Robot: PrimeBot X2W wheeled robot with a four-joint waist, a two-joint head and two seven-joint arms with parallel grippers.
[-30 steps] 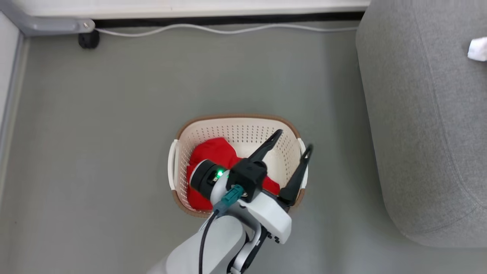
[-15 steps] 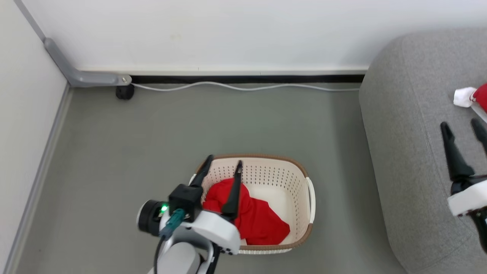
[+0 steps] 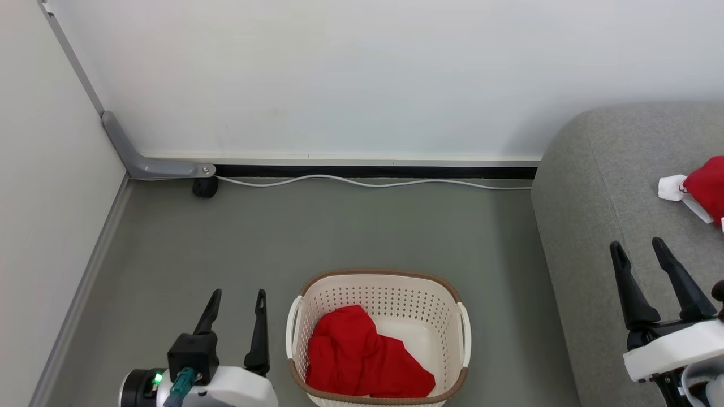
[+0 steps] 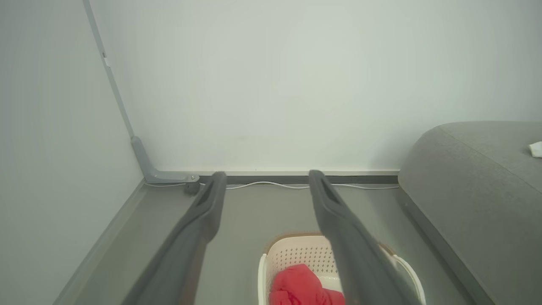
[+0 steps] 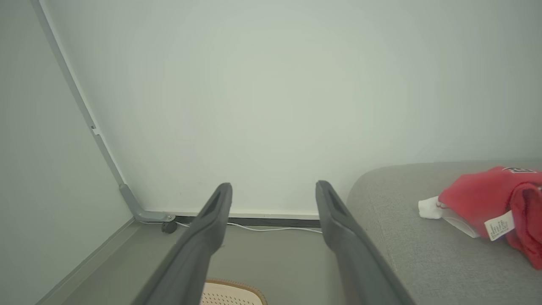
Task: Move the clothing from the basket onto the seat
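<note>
Hovering over the grey floor just outside the left handle of the oval cream perforated plastic laundry basket (image 3: 376,273), the left gripper (image 3: 238,294) has both long dark fingers spread apart with nothing between them. The right gripper (image 3: 637,244) is likewise spread and empty, above the near part of the large grey fabric sofa (image 3: 588,186).

Clothing: the red jersey (image 3: 704,183) with white trim and a sewn-in label lies on the sofa, beyond the right gripper and not touching it. The plain red garment (image 3: 356,356) sits crumpled in the basket, bunched toward its left and near side.

Judgement: half done, with one garment left to fetch.

Risks:
- Finger snags a perforated wall or the brown rim, so the light basket tips or lifts with the cloth.
- Pinch takes only a top fold, so the cloth slips out or trails and catches the rim.
</note>
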